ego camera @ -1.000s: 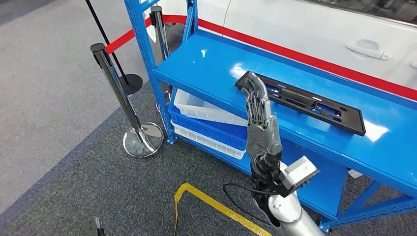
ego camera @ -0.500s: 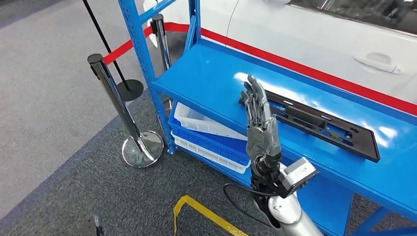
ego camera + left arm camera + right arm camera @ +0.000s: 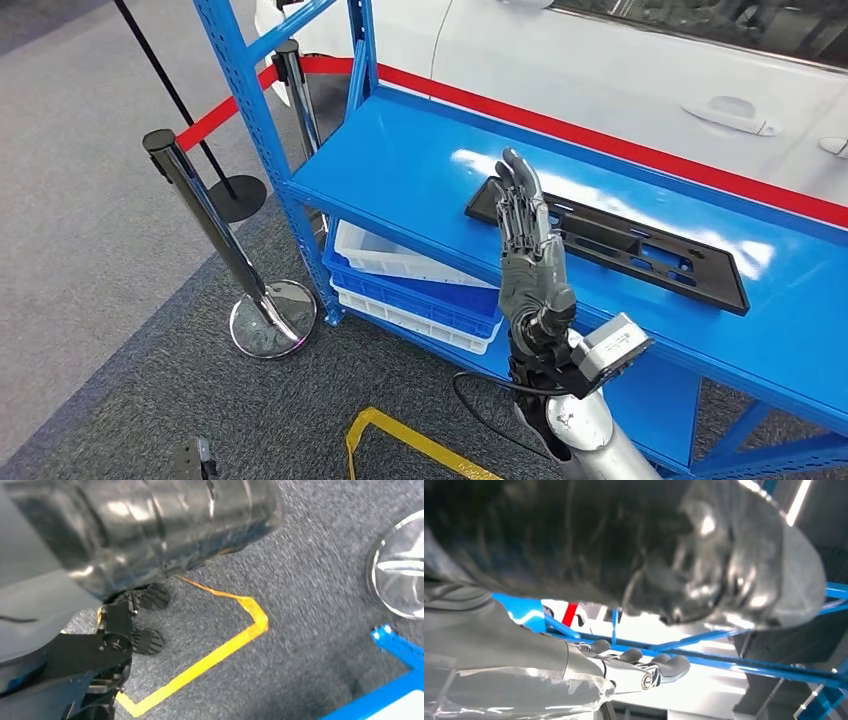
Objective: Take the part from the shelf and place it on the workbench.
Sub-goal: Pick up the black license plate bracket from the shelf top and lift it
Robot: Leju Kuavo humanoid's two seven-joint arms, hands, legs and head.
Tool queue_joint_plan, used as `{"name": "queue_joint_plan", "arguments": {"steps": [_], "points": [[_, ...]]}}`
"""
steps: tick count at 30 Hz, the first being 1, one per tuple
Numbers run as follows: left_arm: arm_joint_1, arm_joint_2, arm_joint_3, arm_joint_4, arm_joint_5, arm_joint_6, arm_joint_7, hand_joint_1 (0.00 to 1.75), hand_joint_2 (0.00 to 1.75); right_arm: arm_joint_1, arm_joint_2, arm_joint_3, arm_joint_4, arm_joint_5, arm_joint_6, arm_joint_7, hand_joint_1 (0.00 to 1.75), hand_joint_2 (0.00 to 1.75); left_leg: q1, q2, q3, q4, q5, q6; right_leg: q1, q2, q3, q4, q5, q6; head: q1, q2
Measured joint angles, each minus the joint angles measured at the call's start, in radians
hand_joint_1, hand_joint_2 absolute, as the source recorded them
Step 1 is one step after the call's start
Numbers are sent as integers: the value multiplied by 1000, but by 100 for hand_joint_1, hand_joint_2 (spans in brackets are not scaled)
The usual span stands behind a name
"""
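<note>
A long flat black part (image 3: pixel 640 250) with slots lies on the top board of the blue shelf (image 3: pixel 400 170). My right hand (image 3: pixel 528 250) is raised upright in front of the shelf's front edge, fingers straight and apart, holding nothing. Its fingertips overlap the part's left end in the head view; I cannot tell whether they touch it. In the right wrist view the same hand (image 3: pixel 624 670) shows straight fingers against blue shelf beams. My left hand's shiny grey cover (image 3: pixel 150 525) hangs over the floor, with its fingers in view.
White and blue bins (image 3: pixel 400 280) sit on the lower shelf. A chrome stanchion (image 3: pixel 200 210) with a red belt (image 3: pixel 225 110) stands left of the shelf. A white car (image 3: pixel 620 60) is behind it. Yellow tape (image 3: pixel 400 440) marks the grey carpet.
The whole picture has shifted, so the camera moved. My right hand stays raised and empty by the part's left end.
</note>
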Motion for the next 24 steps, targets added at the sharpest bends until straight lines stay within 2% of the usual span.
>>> {"name": "queue_joint_plan", "arguments": {"steps": [2, 4, 5, 6, 7, 8, 9, 11, 12, 13, 15, 17, 19, 21, 22, 23, 24], "points": [[-1, -2, 0, 0, 1, 0, 0, 0, 0, 0, 0, 0, 0, 0, 0, 0, 0, 0, 2, 22, 8, -10, 13, 15, 3, -22, -13, 31, -24, 8, 3, 0], [0, -2, 0, 0, 1, -1, 0, 0, 0, 0, 0, 0, 1, 0, -1, 0, 0, 0, -2, 42, 10, -15, 17, 26, 3, -62, -57, 137, -90, 10, 5, 0], [1, -2, 0, 0, 2, -2, 0, 0, 0, 1, 0, 0, 2, 0, -2, 0, 0, 0, -5, 51, 9, -14, 17, 28, 2, -73, -85, 203, -124, 11, 5, 0], [2, -2, 0, 0, 2, -1, 0, 0, 0, 3, -1, 0, 4, 0, -2, 0, 0, 0, -8, 61, 9, -14, 16, 29, 0, -78, -106, 255, -144, 12, 5, 0], [3, -2, 0, 0, 3, -1, 0, 0, 0, 5, -1, 0, 5, 0, -2, 0, 0, 0, -10, 72, 8, -13, 16, 29, 0, -81, -111, 277, -148, 12, 5, 0], [3, -2, 0, 0, 3, -1, 0, 0, 0, 5, -1, 0, 7, -1, -2, 0, 0, 0, -11, 82, 9, -13, 14, 29, 0, -84, -97, 259, -133, 11, 6, 0], [3, -3, 0, 0, 3, -2, 0, 0, 0, 6, -1, 0, 7, -1, -2, 0, 0, 0, -11, 92, 10, -11, 12, 27, 1, -93, -63, 203, -106, 9, 6, 0], [3, -4, 0, 0, 3, -2, 1, 0, 0, 4, -1, 0, 7, -1, -2, 0, 0, 0, -14, 109, 13, -5, 6, 21, 8, -131, 14, 67, -66, 0, 5, 0], [2, -4, 0, 0, 3, -2, 1, 0, 0, 3, -1, 0, 7, 0, -2, 0, 0, 0, -16, 116, 14, -3, 2, 16, 12, -143, 37, 26, -58, -5, 5, 0], [2, -5, 0, 0, 3, -2, 1, 0, 0, 3, -1, 0, 6, 0, -2, 0, 0, 0, -18, 123, 15, -1, 0, 11, 16, -148, 44, 9, -58, -9, 5, 0], [2, -5, 0, 0, 3, -2, 1, 0, 0, 2, -1, 0, 6, -1, -2, 0, 0, 0, -17, 138, 20, -4, -3, 1, 18, -126, 45, 7, -54, -17, 5, 0], [1, -5, 0, 0, 3, -2, 1, 0, 0, 1, -1, 0, 6, 0, -2, 0, 0, 0, -14, 121, 15, 17, -24, -11, 12, -107, 51, -2, -49, -26, 3, 0], [1, -5, 0, 0, 4, -3, 2, 0, 0, -1, 0, 0, 6, 0, -3, 1, 0, 0, -9, 79, -25, 112, -81, -21, 7, -88, 54, -6, -45, -32, 0, 0], [5, -5, 0, 0, 6, -5, 3, 0, 0, -1, 0, 0, 8, 1, -3, 3, 0, 0, -7, 59, -87, 239, -132, -26, 7, -64, 53, -5, -44, -34, -1, 0], [7, -5, 0, 0, 7, -5, 4, 0, 0, -1, 0, 0, 9, 1, -3, 4, 0, 0, -7, 56, -104, 271, -134, -26, 7, -50, 52, -4, -44, -34, -1, 0], [8, -5, -1, 0, 8, -6, 4, 0, 0, -1, 0, 0, 11, 1, -3, 6, 0, 0, -7, 54, -103, 263, -116, -25, 7, -35, 52, -2, -44, -34, -2, 0], [8, -5, -1, 0, 8, -6, 5, 0, 0, -2, 0, 0, 13, 2, -2, 8, 0, 0, -7, 48, -85, 218, -82, -23, 7, -21, 52, 0, -44, -34, -1, 0]]}}
